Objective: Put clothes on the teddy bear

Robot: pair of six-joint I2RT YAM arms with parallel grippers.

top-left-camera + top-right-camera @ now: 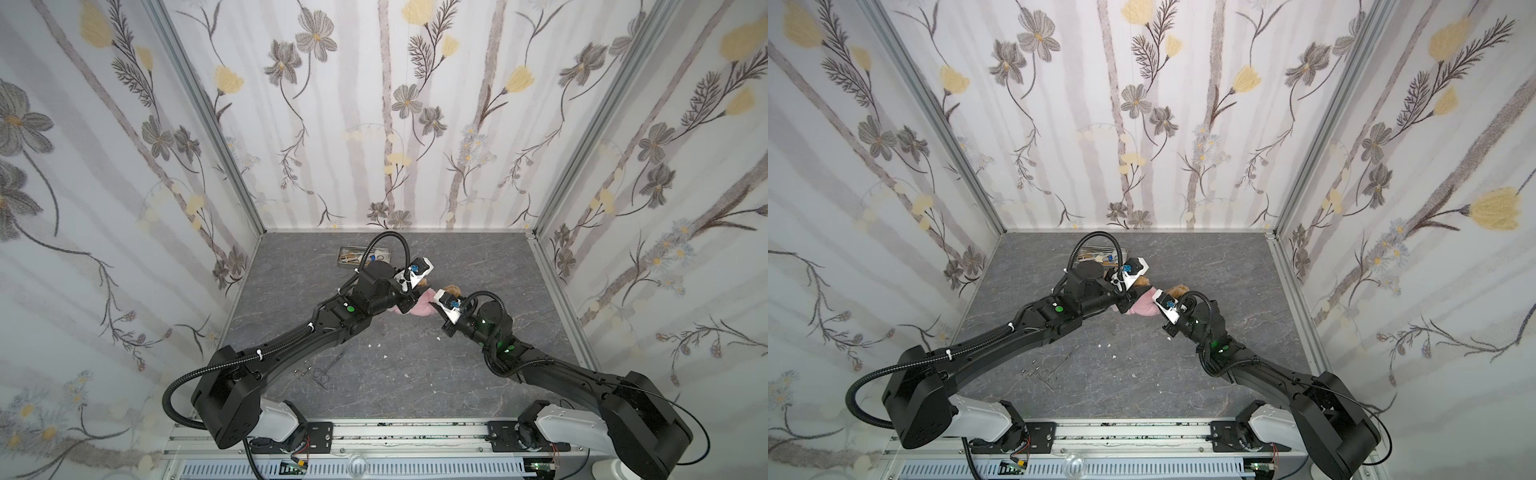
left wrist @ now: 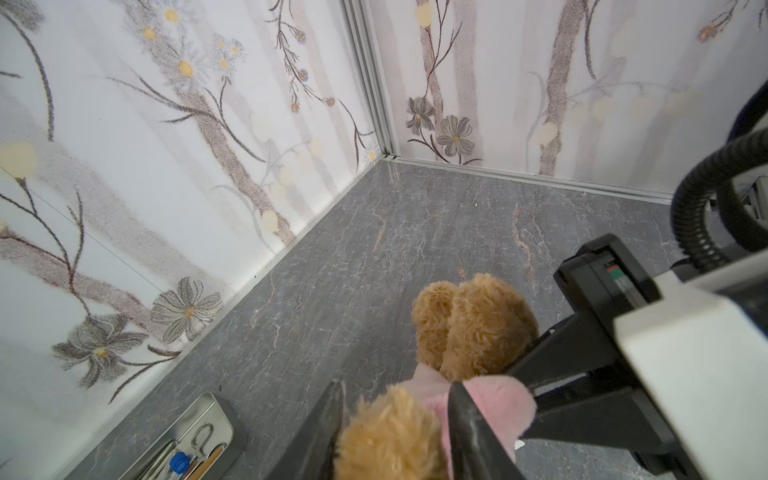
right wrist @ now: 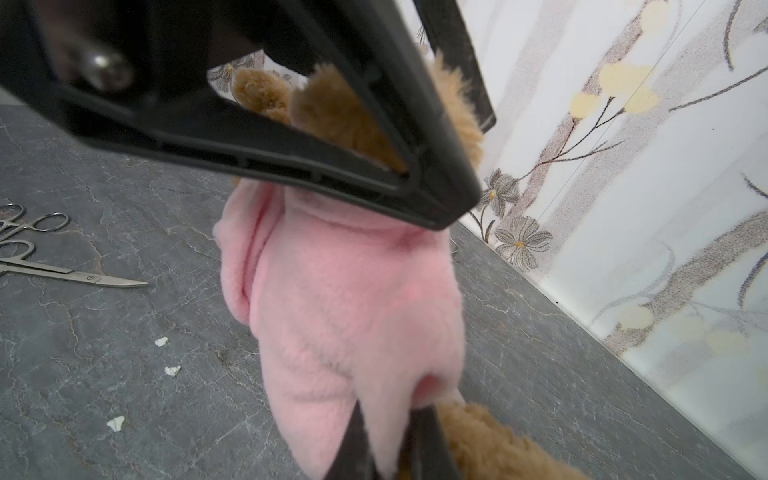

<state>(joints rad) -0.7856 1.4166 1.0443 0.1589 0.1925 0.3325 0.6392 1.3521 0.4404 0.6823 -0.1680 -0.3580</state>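
Note:
The teddy bear (image 1: 453,289) (image 1: 1177,289), golden-brown and fluffy, hangs just above mid-table between both grippers with a pink shirt (image 1: 419,308) (image 3: 353,299) round its body. My left gripper (image 1: 413,297) (image 2: 399,424) is closing on a furry part of the bear (image 2: 390,440) at the shirt's (image 2: 494,399) edge. My right gripper (image 1: 436,308) (image 3: 395,440) is shut on the shirt's other end, where brown fur (image 3: 498,440) pokes out. Two furry lumps (image 2: 478,324) stick out beyond the pink cloth. Its face is hidden.
A metal tray (image 1: 345,251) (image 2: 216,411) of small tools sits at the back, behind the left arm. Scissors and forceps (image 1: 318,372) (image 3: 62,274) lie on the grey table nearer the front. Small white scraps (image 1: 384,356) (image 3: 160,341) dot the surface. Flowered walls close three sides.

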